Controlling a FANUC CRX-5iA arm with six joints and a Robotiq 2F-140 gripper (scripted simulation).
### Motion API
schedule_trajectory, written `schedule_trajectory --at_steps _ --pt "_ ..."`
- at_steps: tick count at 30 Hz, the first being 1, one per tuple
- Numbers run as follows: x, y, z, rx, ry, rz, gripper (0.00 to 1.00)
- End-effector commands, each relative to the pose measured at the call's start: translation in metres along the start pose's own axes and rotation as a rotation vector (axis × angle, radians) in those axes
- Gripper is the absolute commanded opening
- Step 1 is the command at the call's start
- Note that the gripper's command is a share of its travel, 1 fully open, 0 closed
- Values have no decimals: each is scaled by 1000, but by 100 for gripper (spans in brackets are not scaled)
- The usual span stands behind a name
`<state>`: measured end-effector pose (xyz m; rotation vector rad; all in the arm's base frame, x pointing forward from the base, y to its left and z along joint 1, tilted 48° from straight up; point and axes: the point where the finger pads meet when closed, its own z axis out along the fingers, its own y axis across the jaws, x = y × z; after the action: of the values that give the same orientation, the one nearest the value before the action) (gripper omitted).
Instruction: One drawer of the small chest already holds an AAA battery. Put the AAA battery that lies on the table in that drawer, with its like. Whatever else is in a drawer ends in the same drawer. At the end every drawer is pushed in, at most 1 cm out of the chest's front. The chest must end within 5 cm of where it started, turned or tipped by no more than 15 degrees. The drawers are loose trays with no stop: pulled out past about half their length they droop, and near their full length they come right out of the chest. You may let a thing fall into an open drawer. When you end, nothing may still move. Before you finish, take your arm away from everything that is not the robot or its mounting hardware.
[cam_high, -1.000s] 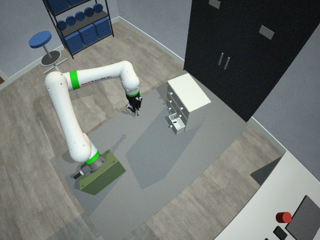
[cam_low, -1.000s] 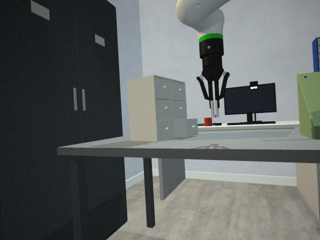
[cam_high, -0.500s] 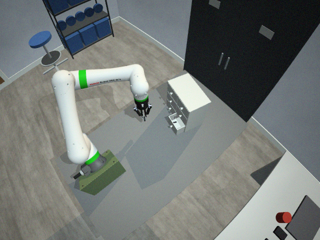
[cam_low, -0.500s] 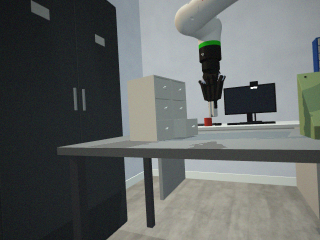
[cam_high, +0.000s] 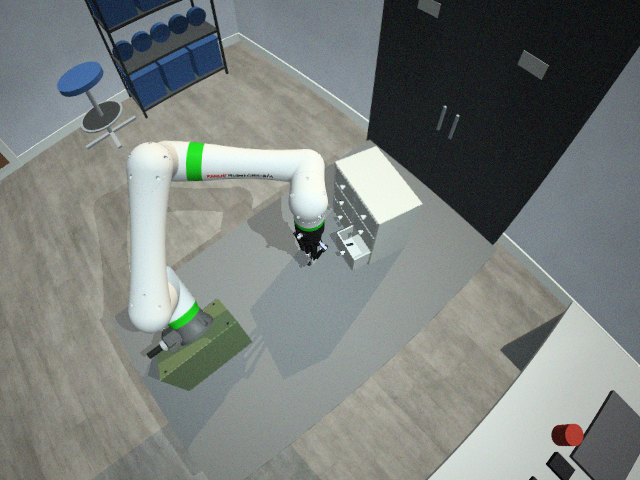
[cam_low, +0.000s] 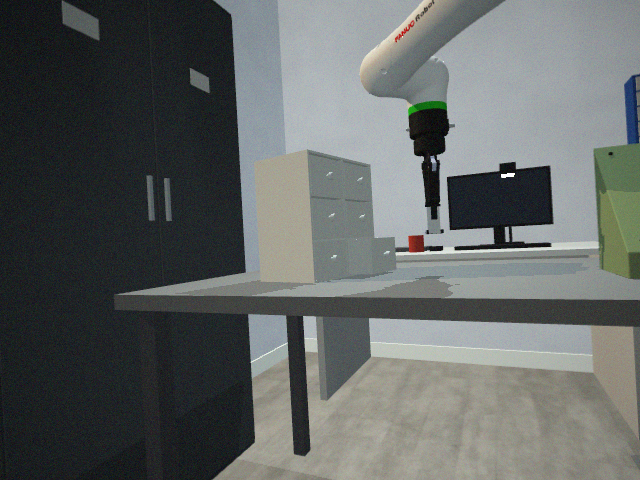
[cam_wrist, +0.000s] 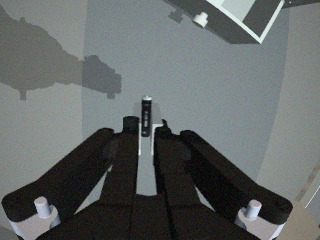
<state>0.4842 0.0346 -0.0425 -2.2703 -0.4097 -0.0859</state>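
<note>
My gripper is shut on the AAA battery, a small dark cylinder with a pale tip that sticks out between the fingertips. I hold it well above the table, a short way in front of the small chest. The gripper also shows in the top view and in the exterior view, pointing down to the right of the chest and its open drawer. The other drawers look pushed in.
The arm's green base block stands at the table's near corner. A tall black cabinet stands right behind the chest. A desk with a monitor and a red cup lies beyond the table.
</note>
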Motion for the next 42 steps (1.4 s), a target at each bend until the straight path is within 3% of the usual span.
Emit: schedule_trajectory --at_steps 1,3,4,6,18,28,32,35,37,40,42 --pt "-11 24 1 4 0 279 3" --pt "-11 24 1 4 0 279 3" --pt "-11 24 1 6 0 429 3" --pt "-11 24 1 8 0 502 3" --pt "-9 25 -24 7 0 503 3" --pt "-9 25 -26 3 19 503 3" --pt "-12 25 -25 -30 123 506 3" --pt "-15 24 -22 -73 283 505 3" --pt "-15 24 -22 -73 283 505 3" --pt "-20 22 -19 -138 518 501 3" --pt "-23 19 -17 -157 599 496 3"
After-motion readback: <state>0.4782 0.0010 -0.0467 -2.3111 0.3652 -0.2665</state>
